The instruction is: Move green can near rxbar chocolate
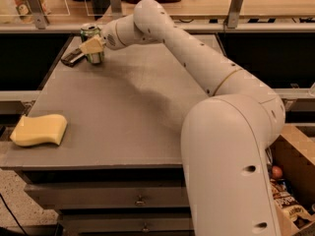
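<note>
The green can (90, 35) stands upright at the far left corner of the grey table (123, 112), its silver top showing. My gripper (93, 46) reaches in from the right and is opening around the green can, with one tan finger (91, 45) lying across the can's front. The rxbar chocolate (72, 58), a flat dark bar with pale edges, lies right beside the can on its left, touching or nearly touching its base.
A yellow sponge (39, 130) lies at the table's front left corner. My white arm (197, 63) crosses the table's right half. A railing with glass panels (59, 4) runs behind the table. A box of packets (288, 200) sits on the floor at the right.
</note>
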Available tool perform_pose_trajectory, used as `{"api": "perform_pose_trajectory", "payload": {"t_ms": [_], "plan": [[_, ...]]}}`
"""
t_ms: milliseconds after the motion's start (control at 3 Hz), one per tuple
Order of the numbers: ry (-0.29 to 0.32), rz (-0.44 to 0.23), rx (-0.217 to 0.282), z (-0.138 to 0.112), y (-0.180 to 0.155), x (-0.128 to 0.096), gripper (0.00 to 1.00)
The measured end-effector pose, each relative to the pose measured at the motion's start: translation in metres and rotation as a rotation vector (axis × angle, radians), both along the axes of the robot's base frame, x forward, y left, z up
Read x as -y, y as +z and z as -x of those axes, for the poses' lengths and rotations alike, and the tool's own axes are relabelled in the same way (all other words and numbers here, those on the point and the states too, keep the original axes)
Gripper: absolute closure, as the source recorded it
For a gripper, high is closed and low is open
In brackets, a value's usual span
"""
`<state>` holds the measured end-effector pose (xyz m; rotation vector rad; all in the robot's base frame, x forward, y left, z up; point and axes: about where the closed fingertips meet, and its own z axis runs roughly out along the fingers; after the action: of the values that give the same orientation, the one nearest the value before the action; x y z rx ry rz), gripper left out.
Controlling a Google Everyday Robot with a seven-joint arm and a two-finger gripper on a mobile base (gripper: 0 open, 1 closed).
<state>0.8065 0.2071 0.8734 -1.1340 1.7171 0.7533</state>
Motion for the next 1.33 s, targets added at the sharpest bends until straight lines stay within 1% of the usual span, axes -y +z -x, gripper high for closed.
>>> {"api": "perform_pose_trajectory", "payload": {"t_ms": [333, 1000, 1333], "plan": [[-0.005, -0.009, 0.012, -0.001, -0.001, -0.009, 0.60], [-0.010, 0.027, 0.026, -0.002, -0.002, -0.024, 0.13], [-0.019, 0.040, 0.030, -0.002, -0.002, -0.025, 0.00]]}}
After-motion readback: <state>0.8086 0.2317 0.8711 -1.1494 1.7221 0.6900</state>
